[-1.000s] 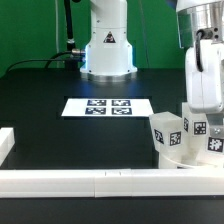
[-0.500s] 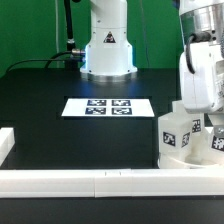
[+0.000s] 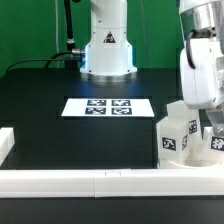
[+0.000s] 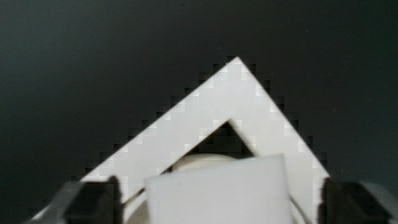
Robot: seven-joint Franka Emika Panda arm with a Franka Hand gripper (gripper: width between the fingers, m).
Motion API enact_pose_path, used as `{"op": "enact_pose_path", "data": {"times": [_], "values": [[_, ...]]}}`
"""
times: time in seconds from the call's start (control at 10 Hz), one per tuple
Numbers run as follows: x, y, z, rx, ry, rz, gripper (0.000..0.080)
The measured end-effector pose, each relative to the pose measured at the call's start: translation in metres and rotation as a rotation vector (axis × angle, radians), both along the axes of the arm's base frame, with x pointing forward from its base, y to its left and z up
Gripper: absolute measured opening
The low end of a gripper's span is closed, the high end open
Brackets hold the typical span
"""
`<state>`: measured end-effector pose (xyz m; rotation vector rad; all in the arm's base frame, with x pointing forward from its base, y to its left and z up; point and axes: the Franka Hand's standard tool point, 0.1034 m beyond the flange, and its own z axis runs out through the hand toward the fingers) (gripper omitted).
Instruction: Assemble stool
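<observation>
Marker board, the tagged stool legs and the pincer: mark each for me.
marker board (image 3: 107,106): exterior view, its printed middle.
stool legs (image 3: 174,138): exterior view, tagged face of the nearer one.
pincer (image 4: 210,203): wrist view, between its dark fingertips.

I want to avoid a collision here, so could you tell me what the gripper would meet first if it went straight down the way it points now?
Probably the white blocky tagged stool leg right under the gripper; in the wrist view a white part lies between the fingers. Whether they touch it already is unclear.

marker board mid-table, stool at exterior view's right
</observation>
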<state>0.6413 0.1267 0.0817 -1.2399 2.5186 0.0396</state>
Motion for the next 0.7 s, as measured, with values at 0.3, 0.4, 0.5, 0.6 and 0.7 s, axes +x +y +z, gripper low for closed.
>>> {"op": "enact_pose_path", "data": {"times": [0.3, 0.4, 0.5, 0.6, 0.7], "values": [[0.001, 0.002, 0.04, 0.007, -0.06, 0.036, 0.0643], [0.005, 0.006, 0.056, 0.018, -0.082, 0.039, 0.0649], [0.003, 0.004, 0.053, 0.014, -0.08, 0.043, 0.0649], [0.002, 0.004, 0.05, 0.012, -0.075, 0.044, 0.0649], [0.003, 0.005, 0.051, 0.013, -0.076, 0.044, 0.0649]]}}
